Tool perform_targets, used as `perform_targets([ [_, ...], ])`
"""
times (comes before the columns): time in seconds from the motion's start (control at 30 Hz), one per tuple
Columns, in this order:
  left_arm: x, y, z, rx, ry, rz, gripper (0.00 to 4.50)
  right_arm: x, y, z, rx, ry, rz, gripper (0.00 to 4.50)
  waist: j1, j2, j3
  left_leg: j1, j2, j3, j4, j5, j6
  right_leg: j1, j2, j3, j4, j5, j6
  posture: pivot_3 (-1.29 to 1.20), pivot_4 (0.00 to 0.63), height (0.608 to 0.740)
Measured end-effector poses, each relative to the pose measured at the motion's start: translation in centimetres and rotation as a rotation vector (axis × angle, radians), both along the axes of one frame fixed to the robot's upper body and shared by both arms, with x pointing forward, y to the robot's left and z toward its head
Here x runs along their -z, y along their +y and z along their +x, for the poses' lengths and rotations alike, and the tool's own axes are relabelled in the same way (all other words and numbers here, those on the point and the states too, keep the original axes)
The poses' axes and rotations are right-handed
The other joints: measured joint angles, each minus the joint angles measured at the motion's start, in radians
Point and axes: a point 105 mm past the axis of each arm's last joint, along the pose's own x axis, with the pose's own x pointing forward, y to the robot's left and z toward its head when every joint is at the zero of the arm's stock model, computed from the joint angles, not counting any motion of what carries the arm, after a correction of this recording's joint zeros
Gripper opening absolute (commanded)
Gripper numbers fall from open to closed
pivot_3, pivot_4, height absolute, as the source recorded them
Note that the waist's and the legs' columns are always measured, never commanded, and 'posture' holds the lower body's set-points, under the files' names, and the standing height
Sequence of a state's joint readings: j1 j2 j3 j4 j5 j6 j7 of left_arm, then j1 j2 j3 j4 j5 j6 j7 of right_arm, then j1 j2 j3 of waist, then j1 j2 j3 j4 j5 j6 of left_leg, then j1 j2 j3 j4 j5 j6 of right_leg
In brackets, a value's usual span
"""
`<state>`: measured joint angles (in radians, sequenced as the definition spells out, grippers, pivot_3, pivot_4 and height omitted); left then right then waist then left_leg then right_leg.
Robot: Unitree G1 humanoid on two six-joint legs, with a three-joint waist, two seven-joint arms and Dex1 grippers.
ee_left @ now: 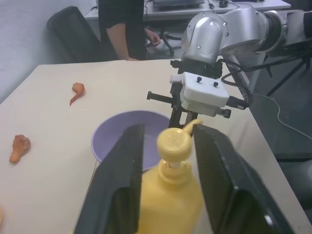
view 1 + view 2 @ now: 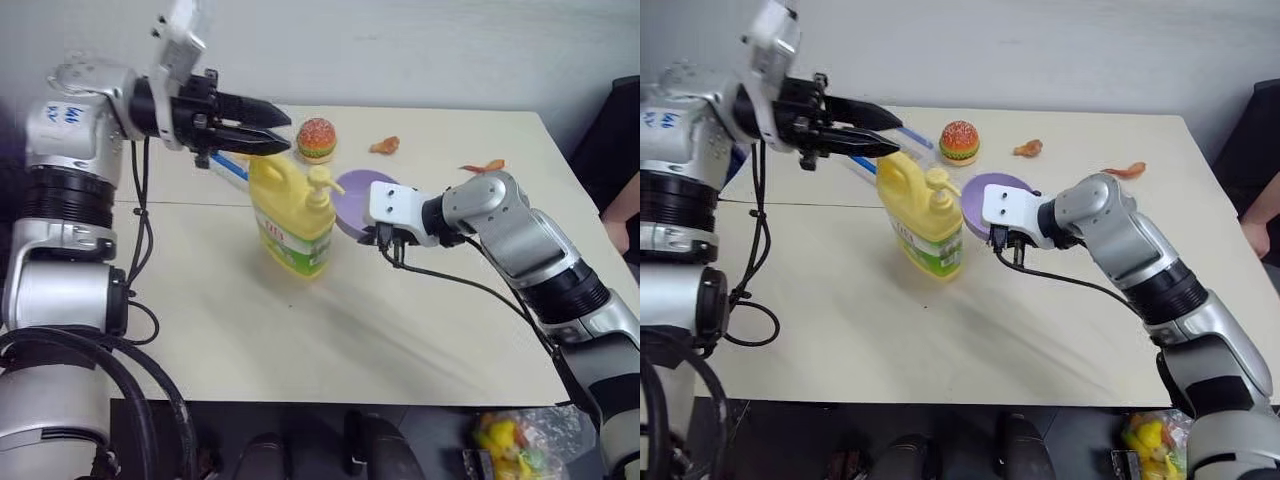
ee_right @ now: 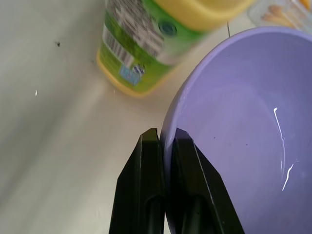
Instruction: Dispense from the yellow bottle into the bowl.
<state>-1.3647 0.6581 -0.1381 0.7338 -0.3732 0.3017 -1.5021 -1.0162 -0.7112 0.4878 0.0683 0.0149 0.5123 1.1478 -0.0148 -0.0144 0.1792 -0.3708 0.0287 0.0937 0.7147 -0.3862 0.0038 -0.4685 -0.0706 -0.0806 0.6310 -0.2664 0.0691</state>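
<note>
The yellow bottle (image 2: 290, 225) stands upright mid-table, its pump top (image 2: 320, 182) turned toward the bowl (image 2: 352, 190), a lavender bowl just to its right. My left gripper (image 2: 283, 135) points right, level, just above the bottle's shoulder. In the left wrist view its fingers (image 1: 122, 170) stand a little apart, with the pump head (image 1: 173, 144) seen between them, untouched. My right gripper (image 3: 166, 132) is shut on the bowl's near rim (image 3: 170, 122), one finger outside and one inside. The bowl's inside (image 3: 234, 126) holds only thin white streaks.
A toy burger (image 2: 316, 139) and two orange toy pieces (image 2: 385, 146) (image 2: 485, 166) lie behind the bowl. A flat clear packet (image 2: 228, 165) lies behind the bottle. A person (image 2: 625, 200) stands at the table's right edge. A bag of toys (image 2: 510, 440) lies on the floor.
</note>
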Motion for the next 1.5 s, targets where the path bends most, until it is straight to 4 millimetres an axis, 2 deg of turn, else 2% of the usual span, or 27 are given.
perform_targets([
  [0.07, 0.5, -0.6, 0.2, 0.014, 0.0, 0.001, 0.13, -0.2, 0.1, -0.1, -0.019, -0.001, -0.014, 0.0, -0.005, 0.0, 0.0, 0.0, 0.0, 0.0, 0.001, 0.0, 0.0, 0.0, -0.001, -0.001, 0.001, 0.0, 0.0, 0.0, 0.15, 0.74],
  [0.1, 0.6, -0.8, 0.3, 0.018, -0.002, 0.003, 0.03, -0.3, 0.1, -0.2, -0.025, -0.001, -0.022, 0.0, -0.01, 0.0, 0.0, 0.0, 0.0, 0.0, 0.001, 0.0, 0.0, 0.0, -0.001, -0.001, 0.002, 0.0, 0.0, 0.0, 0.15, 0.74],
  [0.27, 0.1, -1.6, 0.1, 0.042, -0.023, -0.002, 0.03, -0.8, -0.9, -0.9, -0.035, 0.001, -0.057, 0.0, -0.013, 0.0, 0.0, 0.001, 0.0, -0.001, 0.003, 0.0, 0.0, 0.0, -0.003, 0.0, 0.007, 0.0, 0.0, 0.0, 0.15, 0.74],
  [0.4, -0.4, -1.4, -0.1, 0.042, -0.024, -0.011, 0.03, -1.4, -2.0, -2.6, -0.036, 0.031, -0.056, 0.0, -0.012, 0.0, 0.0, 0.001, 0.0, -0.001, 0.003, 0.0, 0.0, 0.0, -0.003, 0.0, 0.007, 0.0, 0.0, 0.0, 0.15, 0.74],
  [0.57, -0.7, -1.6, -0.5, 0.055, -0.053, 0.004, 0.03, -2.5, -0.7, -5.3, -0.099, 0.071, -0.006, 0.0, -0.011, 0.0, 0.0, 0.002, 0.0, -0.002, 0.003, 0.0, 0.0, 0.0, -0.003, 0.0, 0.008, 0.0, 0.0, 0.0, 0.15, 0.74],
  [0.7, -0.4, -1.1, -0.4, 0.042, -0.055, 0.02, 0.03, -2.5, 0.0, -6.3, -0.112, 0.112, 0.012, 0.0, -0.011, 0.0, 0.0, 0.002, 0.0, -0.001, 0.004, 0.0, 0.0, 0.0, -0.004, 0.0, 0.009, 0.0, 0.0, 0.0, 0.15, 0.74],
  [1.07, 1.8, -1.0, -0.5, 0.06, -0.079, 0.094, 0.03, -3.1, 0.7, -7.4, -0.144, 0.116, 0.018, 0.0, -0.01, 0.0, 0.0, 0.001, 0.0, -0.001, 0.005, 0.0, 0.0, 0.0, -0.005, 0.0, 0.01, 0.0, 0.0, 0.0, 0.15, 0.74],
  [1.5, 2.0, -2.3, 0.1, 0.08, -0.12, 0.069, 0.03, -3.5, -0.2, -7.8, -0.145, 0.112, -0.022, 0.0, -0.01, 0.0, 0.0, 0.001, -0.003, -0.001, 0.005, 0.0, 0.001, 0.0, -0.005, 0.0, 0.01, 0.0, 0.0, 0.0, 0.15, 0.74],
])
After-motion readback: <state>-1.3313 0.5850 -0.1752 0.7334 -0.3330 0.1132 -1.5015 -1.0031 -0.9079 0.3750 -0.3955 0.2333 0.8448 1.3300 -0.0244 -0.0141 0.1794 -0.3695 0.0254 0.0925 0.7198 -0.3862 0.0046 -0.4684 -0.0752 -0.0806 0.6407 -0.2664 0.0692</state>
